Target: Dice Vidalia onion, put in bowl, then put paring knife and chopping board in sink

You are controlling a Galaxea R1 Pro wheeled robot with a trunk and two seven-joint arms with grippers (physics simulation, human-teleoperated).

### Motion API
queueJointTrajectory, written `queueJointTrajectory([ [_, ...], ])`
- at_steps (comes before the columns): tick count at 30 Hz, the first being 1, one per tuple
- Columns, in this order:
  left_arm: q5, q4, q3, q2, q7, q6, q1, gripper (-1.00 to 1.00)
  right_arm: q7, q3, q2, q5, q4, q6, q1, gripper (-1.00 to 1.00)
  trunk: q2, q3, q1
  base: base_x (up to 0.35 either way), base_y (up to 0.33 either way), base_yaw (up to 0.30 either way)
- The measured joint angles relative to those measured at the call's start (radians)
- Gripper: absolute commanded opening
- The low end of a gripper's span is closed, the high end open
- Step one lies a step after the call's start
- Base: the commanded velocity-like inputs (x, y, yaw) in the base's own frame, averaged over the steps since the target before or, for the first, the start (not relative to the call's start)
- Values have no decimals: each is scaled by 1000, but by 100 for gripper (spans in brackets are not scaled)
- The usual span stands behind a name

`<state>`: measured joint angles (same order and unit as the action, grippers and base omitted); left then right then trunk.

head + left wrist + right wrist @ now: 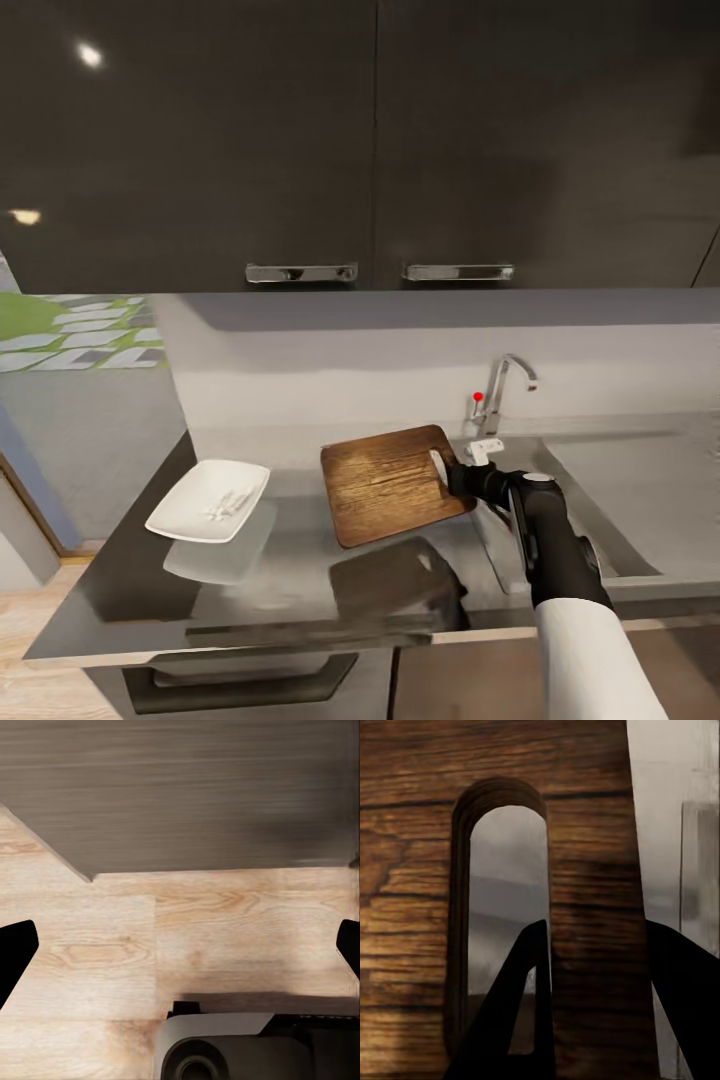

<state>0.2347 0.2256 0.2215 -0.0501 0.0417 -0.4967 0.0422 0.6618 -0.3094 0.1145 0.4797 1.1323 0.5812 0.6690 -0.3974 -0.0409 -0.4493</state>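
Observation:
My right gripper (456,474) is shut on the brown chopping board (388,486) at its handle end and holds it tilted above the dark countertop (120,585), just left of the sink (640,500). In the right wrist view, one finger (510,1005) passes through the handle slot of the board (412,892) and the other sits outside the board's edge. The white bowl (190,520) stands at the left with pale diced onion bits (226,503) in it. The paring knife is out of view. My left gripper (180,952) hangs open over the floor.
A chrome tap (497,392) with a red knob (478,396) stands behind the sink. Dark wall cabinets (370,150) hang overhead. The left wrist view has the light wooden floor (225,930), a dark cabinet front (187,795) and the robot's base (225,1050).

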Motion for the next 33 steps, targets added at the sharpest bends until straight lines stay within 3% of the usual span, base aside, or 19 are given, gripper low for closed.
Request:
queueJointTrajectory([
  [2, 0, 0, 0, 0, 0, 0, 0, 100, -64, -1, 3, 8, 0, -4, 0, -100, 0, 0, 0, 0, -319, 0],
  [5, 0, 0, -1, 0, 0, 0, 0, 100, -221, -3, 8, 5, 0, -4, 0, -100, 0, 0, 0, 0, -222, 0],
  [9, 0, 0, -1, -1, 0, -1, 0, 100, -358, -4, 22, -8, 0, -4, 0, -100, 0, 0, 0, 0, -47, 0],
  [11, 0, 0, -2, -1, 0, -2, 0, 100, -432, -7, 30, -60, 0, -6, 0, -100, 0, 0, 0, 0, -8, 0],
  [14, 0, 0, -2, -1, 0, -1, 0, 100, -625, -10, 34, -214, 0, -8, 0, -100, 0, 0, 0, 0, -2, 0],
  [15, 0, 0, -2, -1, 0, -1, 0, 100, -740, -10, 34, -312, 0, -10, 1, -100, 0, 0, 0, 0, 0, 0],
  [18, 0, 0, -2, -1, 0, 0, 0, 100, -1005, -6, 34, -526, -2, -32, 1, -100, 0, 0, 0, 0, 0, 0],
  [20, 0, 0, -2, -1, 0, 0, 0, 100, -1140, -1, 35, -631, -14, -96, 1, -100, 0, 0, 0, 0, 0, 0],
  [25, 0, 0, -2, 0, 0, 0, 0, 100, -1281, 3, 52, -696, -36, -162, 0, -100, 0, 0, 0, 0, 0, 0],
  [27, 0, 0, -2, 0, 0, 0, 0, 100, -1360, 1, 59, -684, -35, -166, 0, -100, 0, 0, 0, 0, 0, 0],
  [29, 0, 0, -2, 0, 0, 0, 0, 100, -1433, 0, 59, -698, -36, -195, 0, -100, 0, 0, 0, 0, 0, 0],
  [32, 0, 0, -1, 0, 0, 0, 0, 100, -1550, 2, 59, -779, -37, -282, 0, -100, 0, 0, 0, 0, 0, 0],
  [33, 0, 0, -1, 0, 0, 0, 0, 100, -1580, 4, 59, -836, -37, -302, 0, -100, 0, 0, 0, 0, 0, 0],
])
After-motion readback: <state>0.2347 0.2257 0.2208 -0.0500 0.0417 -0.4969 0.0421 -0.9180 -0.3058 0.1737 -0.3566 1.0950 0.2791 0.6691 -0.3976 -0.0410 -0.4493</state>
